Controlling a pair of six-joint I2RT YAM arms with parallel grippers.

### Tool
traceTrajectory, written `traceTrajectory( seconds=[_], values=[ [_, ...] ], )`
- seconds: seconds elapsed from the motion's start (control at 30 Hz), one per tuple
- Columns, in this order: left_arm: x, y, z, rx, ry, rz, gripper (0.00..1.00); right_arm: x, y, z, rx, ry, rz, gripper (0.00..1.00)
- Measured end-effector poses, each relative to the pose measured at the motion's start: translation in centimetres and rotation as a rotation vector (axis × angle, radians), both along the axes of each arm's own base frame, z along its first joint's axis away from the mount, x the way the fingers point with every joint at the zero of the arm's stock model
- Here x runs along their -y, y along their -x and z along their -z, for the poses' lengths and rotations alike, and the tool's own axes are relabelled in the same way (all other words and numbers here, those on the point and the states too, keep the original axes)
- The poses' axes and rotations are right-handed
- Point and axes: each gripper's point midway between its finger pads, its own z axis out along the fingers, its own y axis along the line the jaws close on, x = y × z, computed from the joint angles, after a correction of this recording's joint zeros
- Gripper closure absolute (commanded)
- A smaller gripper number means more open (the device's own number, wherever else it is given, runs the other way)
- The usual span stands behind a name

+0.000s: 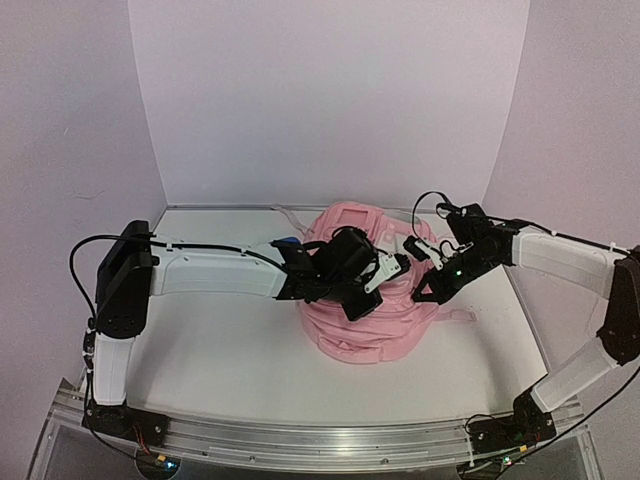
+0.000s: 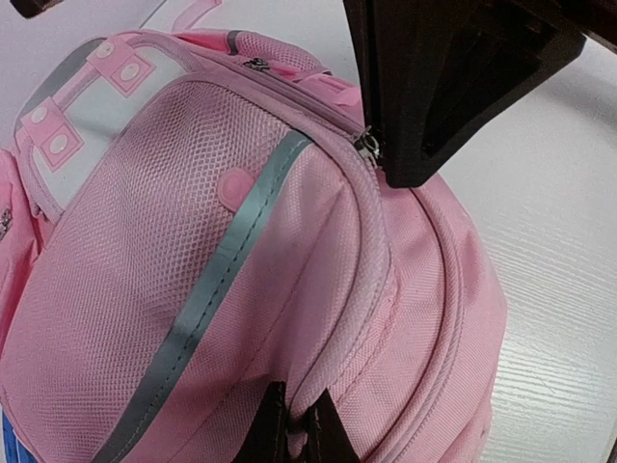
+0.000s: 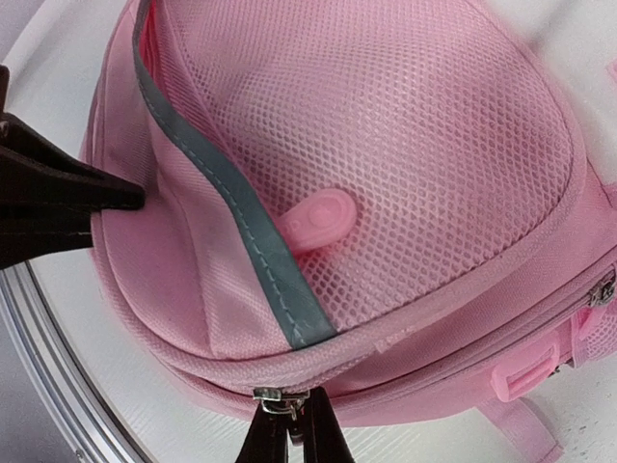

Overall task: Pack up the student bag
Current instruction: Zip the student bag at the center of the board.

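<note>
Student bag (image 1: pixel 360 335): left hand (image 2: pixel 301 410) pinching its fabric, right hand (image 3: pixel 289 420) closed on the zip pull (image 3: pixel 278 398). Pull steadily along the seam.

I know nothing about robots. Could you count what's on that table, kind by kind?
Pink backpack: 1
Robot arms: 2, the left arm and the right arm; the left end effector and the right end effector are both shut on the backpack
Blue item beside the backpack, too hidden to name: 1
Total: 4
</note>
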Motion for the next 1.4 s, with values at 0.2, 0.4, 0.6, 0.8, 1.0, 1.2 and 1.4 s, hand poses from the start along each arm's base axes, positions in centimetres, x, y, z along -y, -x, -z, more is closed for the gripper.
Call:
traceTrajectory(
  seconds=[0.2,0.4,0.6,0.8,1.0,1.2,1.4],
  values=[
    [-0.1,0.1,0.3,-0.001,-0.007,0.002,1.00,1.1,-1.5,0.7,-0.002,0.026,-0.012,1.00],
    [0.2,-0.2,0.2,0.014,0.022,-0.001,1.00,1.5,-2.3,0.2,-0.050,-0.008,-0.027,1.00],
    [0.1,-0.3,0.3,0.021,0.015,-0.001,1.00,1.3,-2.3,0.3,-0.110,-0.051,-0.031,1.00],
    [-0.3,-0.8,0.2,-0.013,0.005,-0.013,0.99,0.6,-1.9,0.2,-0.131,-0.109,-0.028,1.00],
    [-2.1,-2.1,0.6,-0.065,-0.039,-0.074,0.31,-2.0,-1.2,0.2,-0.143,-0.130,-0.025,0.98],
    [-5.3,-5.3,0.4,-0.161,-0.013,-0.257,0.00,-3.3,-1.1,0.8,-0.200,-0.137,0.018,0.67],
    [-10.3,-7.9,-1.8,-0.322,0.036,-0.495,0.00,-3.8,-2.7,-1.2,-0.160,-0.157,0.046,0.27]
  ],
)
